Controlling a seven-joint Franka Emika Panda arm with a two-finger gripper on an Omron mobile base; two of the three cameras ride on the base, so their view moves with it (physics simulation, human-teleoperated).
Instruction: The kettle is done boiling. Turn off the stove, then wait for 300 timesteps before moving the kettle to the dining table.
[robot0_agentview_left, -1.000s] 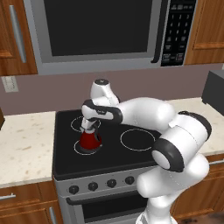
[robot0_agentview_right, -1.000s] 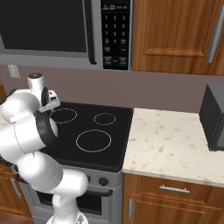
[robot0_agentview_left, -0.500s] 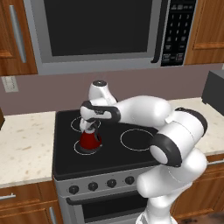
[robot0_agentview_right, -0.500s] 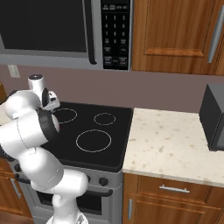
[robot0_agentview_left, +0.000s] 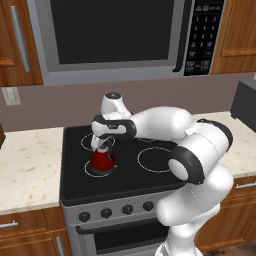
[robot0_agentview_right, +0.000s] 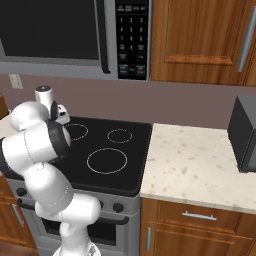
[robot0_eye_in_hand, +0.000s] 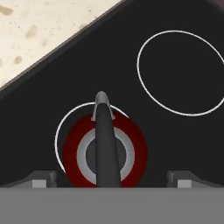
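The small red kettle (robot0_agentview_left: 102, 161) with its grey lid stands upright on the front-left ring of the black stove (robot0_agentview_left: 150, 182). In the hand view the kettle (robot0_eye_in_hand: 133, 146) lies straight below, its dark arched handle (robot0_eye_in_hand: 105, 140) running up between the two fingertips (robot0_eye_in_hand: 41, 178). My gripper (robot0_agentview_left: 102, 146) hangs open just above the kettle, one finger on each side of the handle, holding nothing. In the right base view my own arm hides the kettle and the stove (robot0_agentview_right: 115, 160) shows three empty rings. The dining table is out of view.
A row of dark knobs (robot0_agentview_left: 106, 212) runs along the stove's steel front. A steel microwave (robot0_agentview_left: 110, 40) hangs over the cooktop. Beige speckled counter (robot0_agentview_left: 25, 170) flanks the stove on both sides, and a dark boxy appliance (robot0_agentview_right: 245, 135) stands on the right counter (robot0_agentview_right: 200, 165).
The hand has drifted slightly left over the kettle and the elbow has shifted. The jaws have stayed open and the kettle has not moved.
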